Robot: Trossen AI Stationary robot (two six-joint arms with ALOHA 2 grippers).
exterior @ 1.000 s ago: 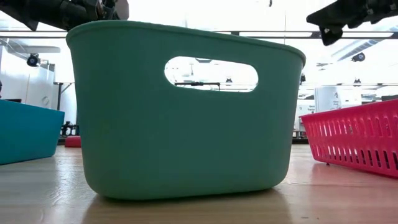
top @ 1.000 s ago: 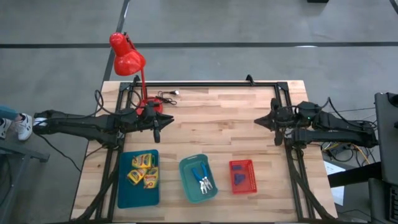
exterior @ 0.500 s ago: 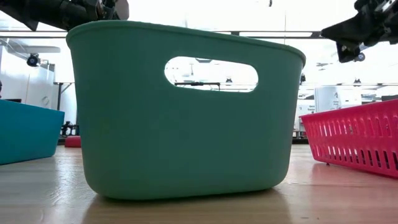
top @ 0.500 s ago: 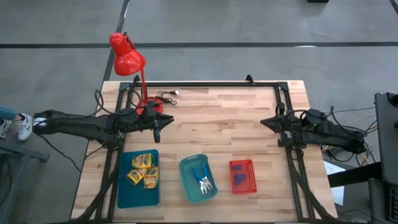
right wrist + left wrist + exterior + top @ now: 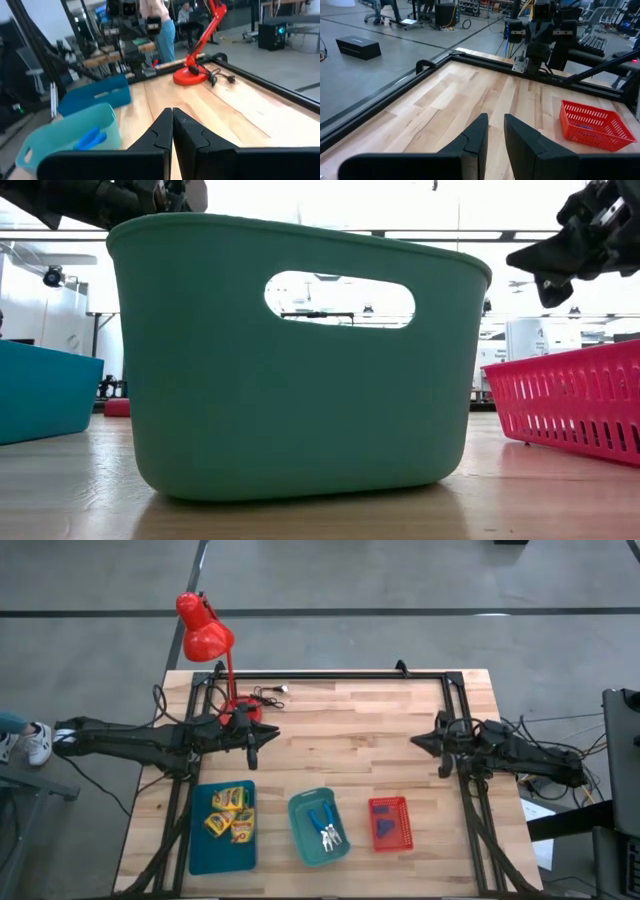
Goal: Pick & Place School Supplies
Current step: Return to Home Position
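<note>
Yellow-green crayon boxes [image 5: 230,812] lie in the blue tray [image 5: 196,840] at the near left. Blue-handled pliers [image 5: 324,827] lie in the green basket [image 5: 300,840], and their handles [image 5: 90,137] show in the right wrist view. Small purple blocks [image 5: 386,828] sit in the red basket [image 5: 404,808]. My left gripper [image 5: 268,736] hangs over the table's left middle, pointing right, its fingers [image 5: 495,117] a little apart with nothing between them. My right gripper [image 5: 418,741] hovers near the right edge, pointing left, shut and empty [image 5: 172,111].
A red desk lamp [image 5: 205,630] stands at the far left, its base [image 5: 240,715] and cord just behind my left gripper. A black frame [image 5: 330,676] runs along the far and side edges. Bare wood [image 5: 345,730] lies between the two grippers.
My right gripper has sunk lower over the table; it has rolled slightly and stayed shut. The left arm and the supplies in the trays have kept still.
</note>
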